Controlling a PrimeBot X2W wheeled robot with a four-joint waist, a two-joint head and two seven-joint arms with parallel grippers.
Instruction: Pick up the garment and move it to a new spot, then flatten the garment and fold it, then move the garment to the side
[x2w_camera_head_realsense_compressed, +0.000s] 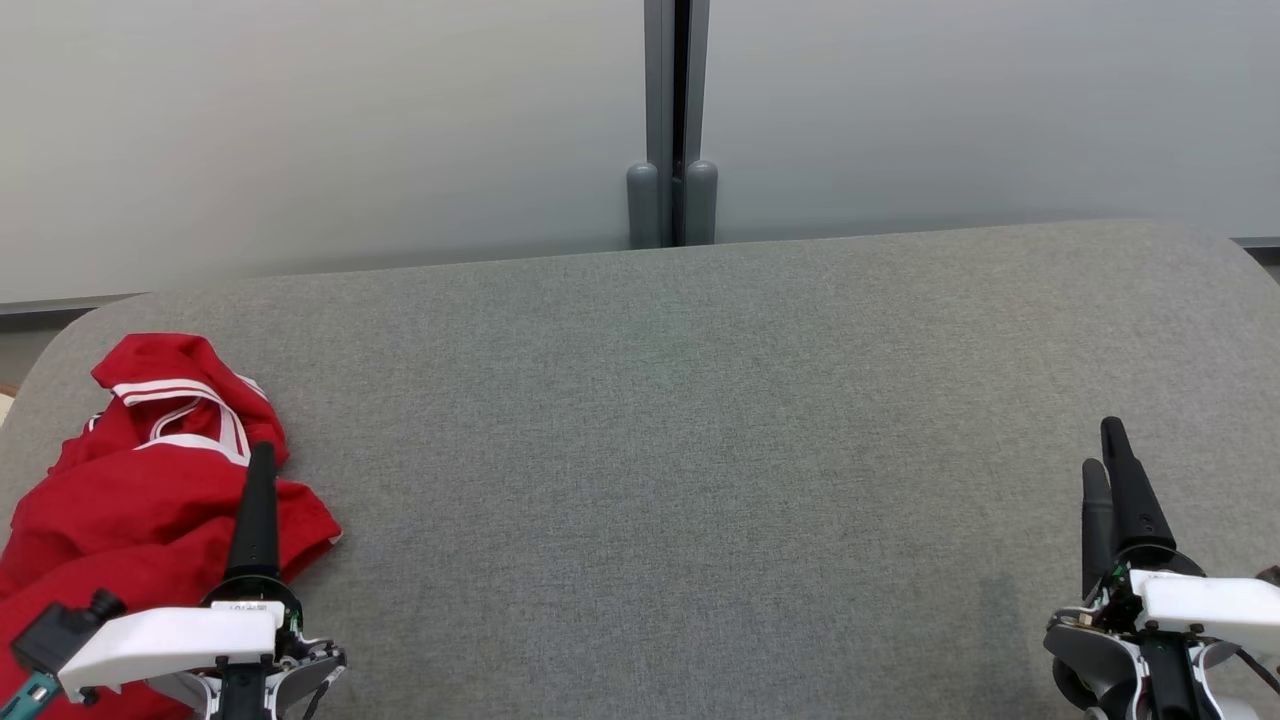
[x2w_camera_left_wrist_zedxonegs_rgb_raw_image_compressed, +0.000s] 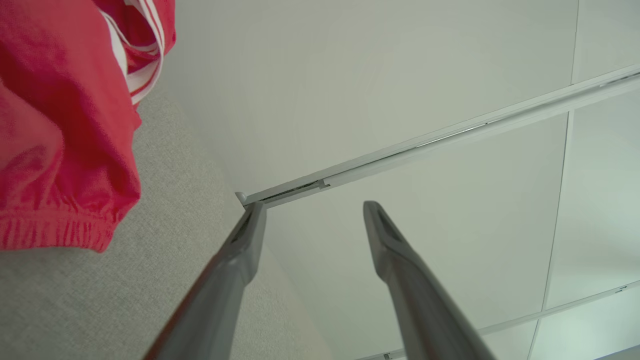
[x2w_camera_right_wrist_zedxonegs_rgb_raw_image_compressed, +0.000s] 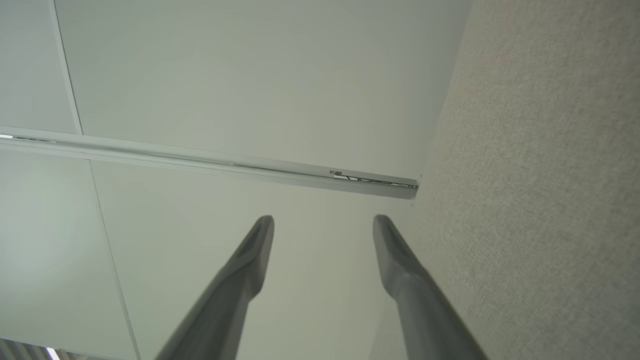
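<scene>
Head view, lower left: the garment (x2w_camera_head_realsense_compressed: 150, 480), red with white stripes, lies bunched in a heap on the gray fabric surface (x2w_camera_head_realsense_compressed: 700, 400), close to that surface's left edge. It runs out of the frame at the left and at the bottom. Nothing about it is flat or folded. The left wrist view shows a gathered elastic hem at its left.

Left gripper (x2w_camera_left_wrist_zedxonegs_rgb_raw_image_compressed: 314, 206): jaws spread wide, nothing between them. In the left wrist view the two fingers aim at the pale wall panels (x2w_camera_head_realsense_compressed: 350, 130) beyond the surface's far edge, and the garment sits off to the upper left of that frame, outside the gap. In the head view one dark finger overlaps the heap's right part. I cannot tell from that view whether it touches the cloth or hangs above it.

Right gripper (x2w_camera_head_realsense_compressed: 1103, 445): lower right of the head view, well apart from the garment, jaws likewise wide and empty. Its wrist view shows the gap against the wall, with gray surface along the right of the frame.

Centre and right of the surface: bare cloth, room for spreading.

Progress, judged: at the start. No grasp made. Left to do: pick up, carry to a new spot, flatten, fold, move aside. The left arm is the nearer one for the first grasp.
</scene>
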